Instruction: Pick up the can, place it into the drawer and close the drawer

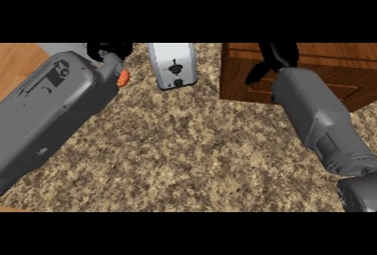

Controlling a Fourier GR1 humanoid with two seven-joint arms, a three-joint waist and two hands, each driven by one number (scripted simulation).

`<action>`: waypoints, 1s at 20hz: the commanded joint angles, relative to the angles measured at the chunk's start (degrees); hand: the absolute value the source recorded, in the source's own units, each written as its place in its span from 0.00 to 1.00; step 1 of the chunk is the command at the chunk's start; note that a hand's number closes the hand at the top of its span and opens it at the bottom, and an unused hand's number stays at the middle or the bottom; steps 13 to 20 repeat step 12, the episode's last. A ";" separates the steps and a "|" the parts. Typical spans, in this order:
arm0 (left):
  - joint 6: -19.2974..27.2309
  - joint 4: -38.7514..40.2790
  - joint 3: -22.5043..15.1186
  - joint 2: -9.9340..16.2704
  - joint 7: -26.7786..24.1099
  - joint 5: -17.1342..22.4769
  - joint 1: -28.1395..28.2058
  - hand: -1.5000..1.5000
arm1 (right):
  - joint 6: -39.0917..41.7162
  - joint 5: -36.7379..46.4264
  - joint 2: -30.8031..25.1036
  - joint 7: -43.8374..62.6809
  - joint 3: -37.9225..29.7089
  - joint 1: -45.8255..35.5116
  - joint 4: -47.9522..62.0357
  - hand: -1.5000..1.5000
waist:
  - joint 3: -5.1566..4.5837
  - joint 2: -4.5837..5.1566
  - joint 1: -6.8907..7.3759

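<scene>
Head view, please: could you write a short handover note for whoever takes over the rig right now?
Left hand: at the view's top edge, mostly hidden behind its grey forearm; fingers unreadable. A small orange object peeks out beside the wrist; whether it is the can cannot be told.
Right hand: fingers hanging over the front of the brown wooden drawer unit, holding nothing visible.
White toaster-like appliance stands between the arms on the speckled counter.
Done: not confirmable. Left: confirm the can is stowed, check the drawer is shut.

Speckled tan granite-like counter [184, 149], pale wood [18, 64] at far left, perhaps a toaster [173, 64] behind.
</scene>
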 commanded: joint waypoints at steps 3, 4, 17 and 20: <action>0.35 -2.09 -0.72 0.77 0.63 -0.82 1.15 0.00 | 5.30 -13.48 1.49 -7.33 -11.88 -3.70 -1.59 0.00 | -0.21 -0.60 0.22; -0.69 -1.98 0.55 1.89 0.66 -0.03 2.18 0.00 | 7.00 -15.01 0.88 -8.61 -13.33 -4.20 -1.61 0.00 | -0.29 -0.65 -0.05; 2.37 -5.25 -0.80 1.37 1.26 -1.99 3.47 0.00 | 12.52 -22.71 0.16 -13.93 -20.91 -4.49 -0.76 0.00 | -0.40 -0.80 -0.52; 2.37 -5.25 -0.80 1.37 1.26 -1.99 3.47 0.00 | 12.52 -22.71 0.16 -13.93 -20.91 -4.49 -0.76 0.00 | -0.40 -0.80 -0.52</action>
